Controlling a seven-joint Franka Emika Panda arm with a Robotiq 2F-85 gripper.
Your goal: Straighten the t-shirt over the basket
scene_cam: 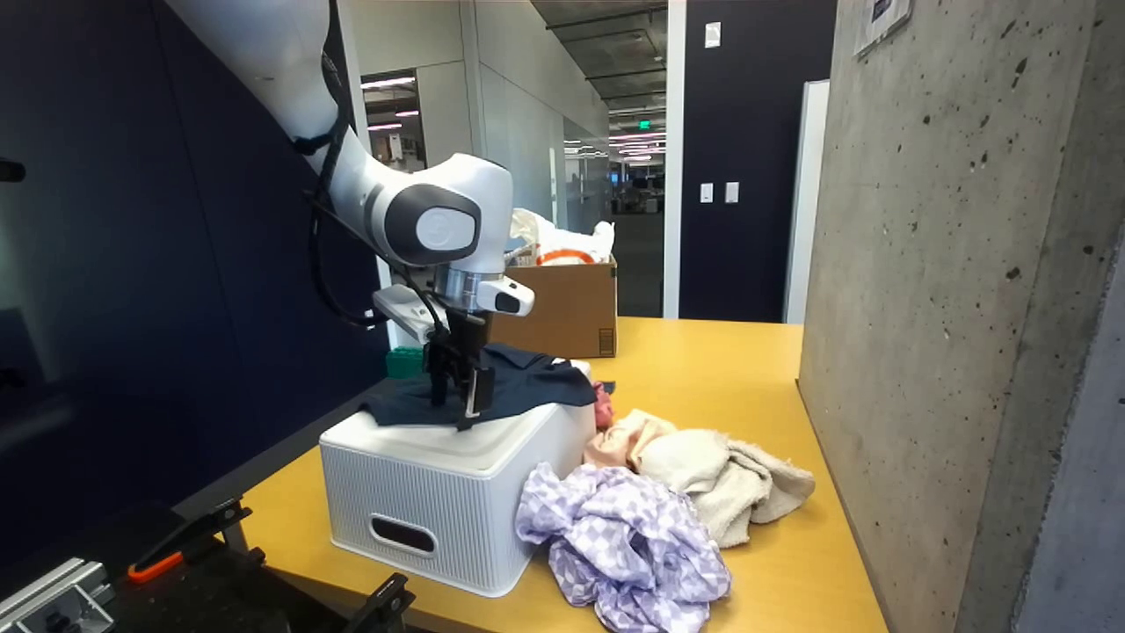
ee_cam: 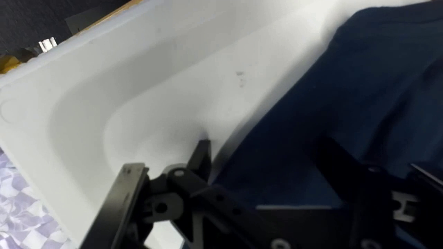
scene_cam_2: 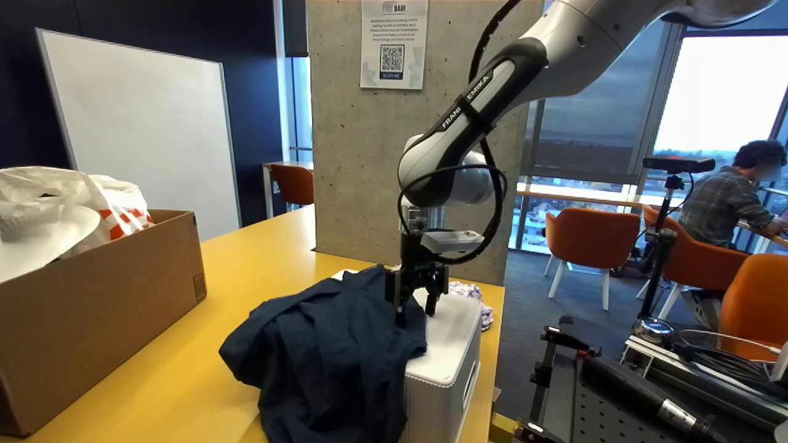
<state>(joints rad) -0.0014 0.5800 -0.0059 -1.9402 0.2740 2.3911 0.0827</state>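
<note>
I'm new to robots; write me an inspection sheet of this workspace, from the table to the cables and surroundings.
Surface: yellow table, under the basket.
Job's things: navy shirt rumpled, draped over part of the basket, hanging down one side.
Clutter: purple cloth and beige cloth beside the basket; cardboard box on the table.
Gripper: open, astride the shirt's edge in the wrist view; contact unclear.
Cables: black cable loops beside the arm.
Surroundings: concrete pillar, whiteboard, seated person.
</note>
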